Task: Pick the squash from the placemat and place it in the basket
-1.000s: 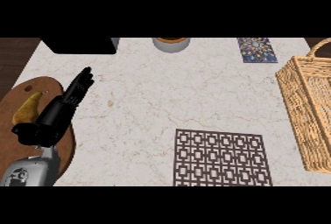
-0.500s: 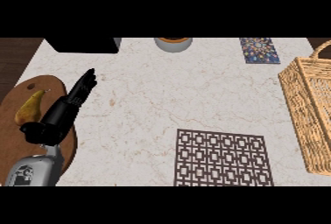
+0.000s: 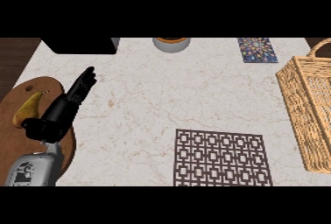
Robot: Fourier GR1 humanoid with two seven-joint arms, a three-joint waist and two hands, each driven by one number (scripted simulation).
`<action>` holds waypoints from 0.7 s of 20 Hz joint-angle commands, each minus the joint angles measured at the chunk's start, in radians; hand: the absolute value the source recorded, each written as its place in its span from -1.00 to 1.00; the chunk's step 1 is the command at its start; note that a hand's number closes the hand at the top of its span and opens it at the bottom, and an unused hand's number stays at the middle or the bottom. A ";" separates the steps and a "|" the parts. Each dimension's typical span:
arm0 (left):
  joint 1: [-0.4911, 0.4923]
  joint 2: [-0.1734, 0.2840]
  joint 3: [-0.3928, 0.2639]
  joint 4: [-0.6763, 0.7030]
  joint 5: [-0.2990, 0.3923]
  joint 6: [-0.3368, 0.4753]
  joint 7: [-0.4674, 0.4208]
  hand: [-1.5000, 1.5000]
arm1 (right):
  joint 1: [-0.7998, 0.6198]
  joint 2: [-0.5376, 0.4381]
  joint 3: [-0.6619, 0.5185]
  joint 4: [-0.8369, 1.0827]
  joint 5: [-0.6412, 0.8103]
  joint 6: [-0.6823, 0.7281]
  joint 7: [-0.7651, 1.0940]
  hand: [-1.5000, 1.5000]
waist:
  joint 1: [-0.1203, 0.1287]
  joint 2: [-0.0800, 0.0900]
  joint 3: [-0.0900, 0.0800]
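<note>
Plainly, the squash [image 3: 28, 109] lies on the round brown placemat [image 3: 19, 94] at the bench's left edge, just left of the left hand [image 3: 68, 100], whose fingers are straight and hold nothing. Its curved, tapered body may roll from a poor grasp, and the wicker basket [image 3: 309, 109] stands well apart at right, probably a long carry.

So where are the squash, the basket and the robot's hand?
squash [image 3: 27, 110]: head view, on its yellow body.
basket [image 3: 309, 109]: head view, on its woven side wall.
left hand [image 3: 71, 97]: head view, on the back of the hand.

Brown lattice mat [image 3: 220, 158] — tan wicker basket [image 3: 309, 114].
</note>
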 commanded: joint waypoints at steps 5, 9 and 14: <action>0.005 0.020 0.016 -0.028 0.023 -0.030 0.022 0.00 | -0.160 0.031 0.030 0.407 0.118 0.045 -0.277 1.00 | -0.003 -0.001 0.001; 0.013 -0.009 -0.005 -0.025 0.016 -0.018 0.008 0.00 | -0.229 0.084 0.062 0.540 0.212 -0.041 -0.417 1.00 | -0.001 -0.001 0.001; -0.001 0.003 0.015 -0.043 0.010 -0.003 0.034 0.00 | -0.284 0.080 -0.019 0.697 0.195 -0.072 -0.536 1.00 | -0.006 -0.002 0.001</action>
